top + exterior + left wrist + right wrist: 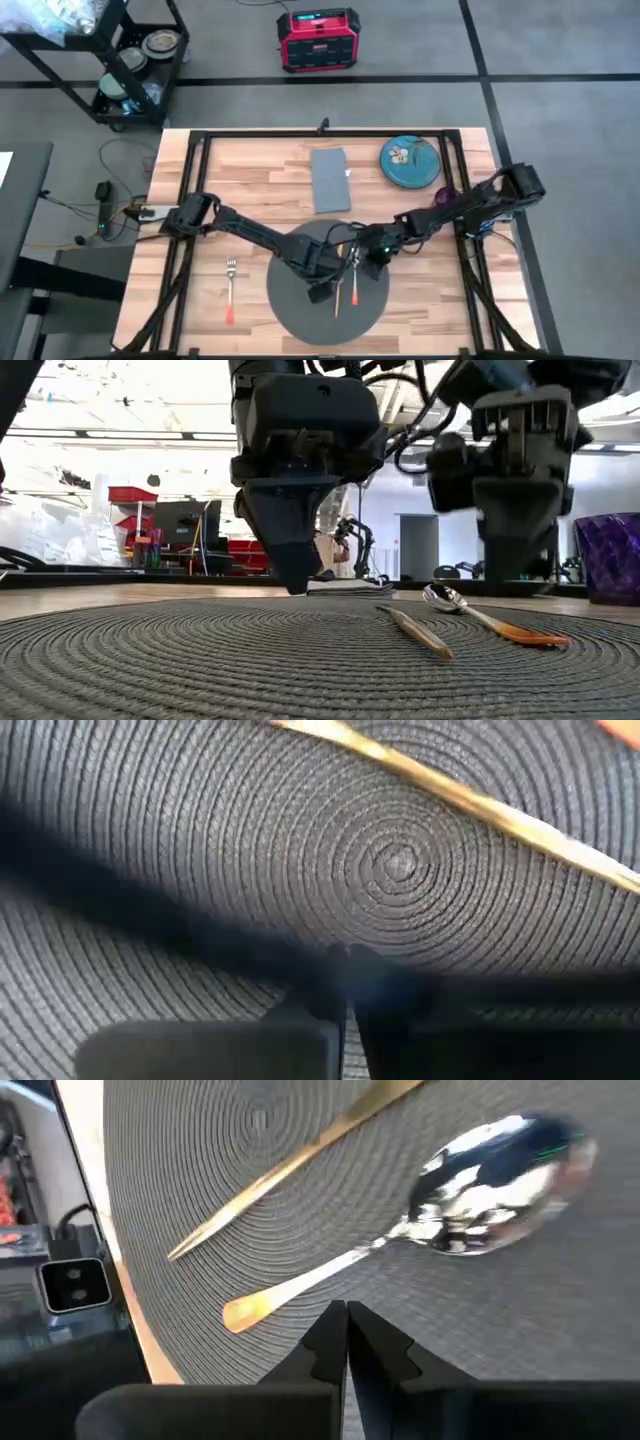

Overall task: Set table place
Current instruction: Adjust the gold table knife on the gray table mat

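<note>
Both end effectors, left (pixel 318 292) and right (pixel 372 268), hover fingers-together over the placemat (pixel 300 310) beside the spoon (pixel 480 1190), cutlery placement underway, plate (pixel 409 161) probably next.

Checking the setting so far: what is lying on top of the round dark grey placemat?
On the round dark grey woven placemat lie an orange-handled metal spoon and a slim wooden stick. Both grippers hide part of it.
</note>
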You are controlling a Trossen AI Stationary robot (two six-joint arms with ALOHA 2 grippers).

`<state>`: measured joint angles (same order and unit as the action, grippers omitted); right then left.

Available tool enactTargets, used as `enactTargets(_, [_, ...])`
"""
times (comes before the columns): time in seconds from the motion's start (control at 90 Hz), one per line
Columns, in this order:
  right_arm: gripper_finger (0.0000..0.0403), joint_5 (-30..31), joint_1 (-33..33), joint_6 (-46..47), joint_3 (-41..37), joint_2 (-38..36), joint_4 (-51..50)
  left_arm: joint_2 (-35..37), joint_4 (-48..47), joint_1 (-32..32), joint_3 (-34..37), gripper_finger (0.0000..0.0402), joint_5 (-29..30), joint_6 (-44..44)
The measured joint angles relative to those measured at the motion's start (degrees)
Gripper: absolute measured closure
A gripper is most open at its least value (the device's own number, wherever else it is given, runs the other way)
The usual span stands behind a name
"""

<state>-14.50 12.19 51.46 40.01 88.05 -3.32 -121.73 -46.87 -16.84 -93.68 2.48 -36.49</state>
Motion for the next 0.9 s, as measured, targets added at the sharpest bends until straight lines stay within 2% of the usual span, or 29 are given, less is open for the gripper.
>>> enactTargets(0.4, [0.0403,7.69,0.52,-0.3,0.0,-15.07,-15.26,-0.15,6.04,2.82,0.18,0.0401,-4.48,1.97])
enactTargets(0.6, [0.0403,9.38,0.55,-0.33,0.0,-17.52,-18.44,-1.22,13.54,3.43,4.8,0.0401,-10.73,0.39])
enactTargets(0.9, [0.0403,10.11,0.56,-0.35,0.0,-18.49,-20.71,-1.16,19.2,3.53,6.0,0.0401,-11.26,-0.29])
